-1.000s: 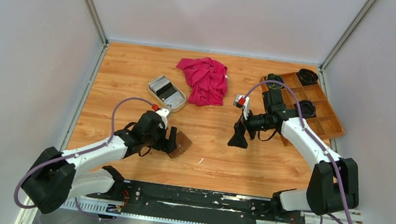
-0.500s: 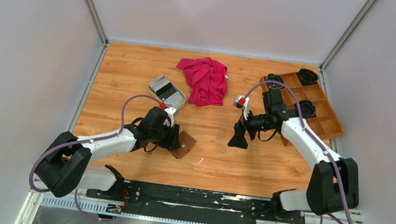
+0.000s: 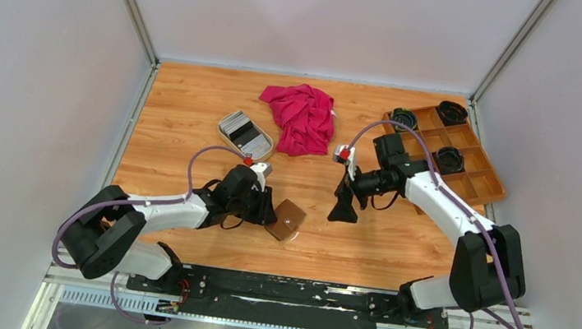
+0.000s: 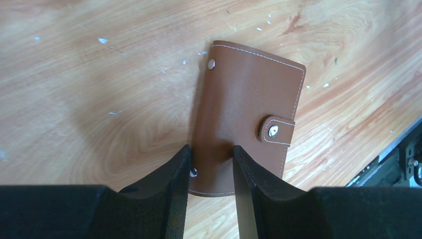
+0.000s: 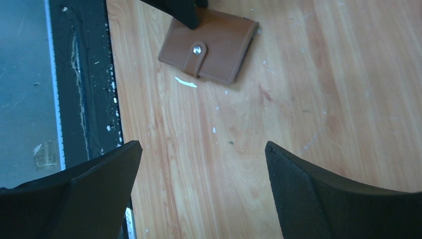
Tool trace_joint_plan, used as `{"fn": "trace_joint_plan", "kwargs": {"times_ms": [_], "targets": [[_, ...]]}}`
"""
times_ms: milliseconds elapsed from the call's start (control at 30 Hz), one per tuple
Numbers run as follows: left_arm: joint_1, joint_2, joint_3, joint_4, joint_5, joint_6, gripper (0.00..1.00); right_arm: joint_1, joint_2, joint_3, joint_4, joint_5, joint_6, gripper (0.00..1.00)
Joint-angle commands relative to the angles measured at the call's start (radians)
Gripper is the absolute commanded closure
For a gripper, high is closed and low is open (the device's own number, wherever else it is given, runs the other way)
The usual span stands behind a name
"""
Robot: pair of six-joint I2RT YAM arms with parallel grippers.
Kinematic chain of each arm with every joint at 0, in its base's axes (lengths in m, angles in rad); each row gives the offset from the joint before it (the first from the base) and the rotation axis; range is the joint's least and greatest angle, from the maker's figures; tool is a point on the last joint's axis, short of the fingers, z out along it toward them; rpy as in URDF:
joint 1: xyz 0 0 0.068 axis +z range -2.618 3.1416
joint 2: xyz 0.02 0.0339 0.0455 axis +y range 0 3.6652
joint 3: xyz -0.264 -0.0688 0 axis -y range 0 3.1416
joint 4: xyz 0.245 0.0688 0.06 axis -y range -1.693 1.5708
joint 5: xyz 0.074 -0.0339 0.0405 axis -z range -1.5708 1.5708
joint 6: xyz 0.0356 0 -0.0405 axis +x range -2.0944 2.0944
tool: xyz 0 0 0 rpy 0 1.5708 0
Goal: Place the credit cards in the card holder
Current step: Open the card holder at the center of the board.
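Note:
The brown leather card holder lies closed and flat on the table, snap tab fastened. My left gripper is low at its left end. In the left wrist view the left gripper has one finger against the card holder's spine edge and the other pressing into the leather. The credit cards are stacked in a beige dish at the back left. My right gripper hovers open to the right of the card holder. The right gripper has only bare wood between its fingers.
A crumpled red cloth lies behind the centre. A wooden compartment tray holding black round parts stands at the right edge. The black mounting rail runs along the table's near edge.
My left arm reached right and its jaws narrowed onto the card holder, which slid right toward the table's middle. The right gripper drifted slightly left and stayed open.

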Motion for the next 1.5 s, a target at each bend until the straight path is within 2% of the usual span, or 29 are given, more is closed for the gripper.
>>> {"fn": "trace_joint_plan", "kwargs": {"times_ms": [0,133,233,400,733,800,900,1000,1100,1167,1267,1467], "targets": [[-0.04,0.048,-0.036,-0.116,-0.02,-0.031,0.63,0.079,0.059,-0.016,0.056,-0.053,0.095,0.02],[-0.046,0.047,-0.044,-0.062,0.002,-0.058,0.62,0.113,0.17,-0.035,0.232,-0.042,0.37,0.06],[-0.053,0.053,-0.054,-0.035,0.017,-0.08,0.62,0.118,0.273,-0.008,0.272,0.001,0.507,0.08],[-0.071,0.055,-0.061,-0.01,0.029,-0.103,0.61,0.123,0.395,0.036,0.276,0.014,0.61,0.14],[-0.093,0.07,-0.042,0.003,0.037,-0.117,0.61,0.152,0.508,0.062,0.278,-0.063,0.671,0.49],[-0.095,0.072,-0.042,0.005,0.037,-0.119,0.61,0.154,0.511,0.063,0.278,-0.065,0.67,0.61],[-0.095,0.07,-0.044,0.004,0.033,-0.119,0.61,0.153,0.51,0.069,0.267,-0.075,0.652,0.85],[-0.095,0.057,-0.049,0.003,0.025,-0.114,0.58,0.151,0.502,0.08,0.251,-0.096,0.625,1.0],[-0.095,0.015,-0.064,0.003,0.014,-0.112,0.5,0.141,0.49,0.088,0.234,-0.159,0.558,1.0],[-0.095,-0.028,-0.078,0.002,0.006,-0.109,0.41,0.132,0.473,0.099,0.205,-0.202,0.498,1.0],[-0.095,-0.104,-0.098,0.003,0.002,-0.089,0.26,0.129,0.441,0.119,0.121,-0.203,0.347,1.0],[-0.095,-0.266,-0.118,0.007,0.019,0.012,0.1,0.13,0.392,0.18,-0.146,-0.2,-0.052,1.0]]}}
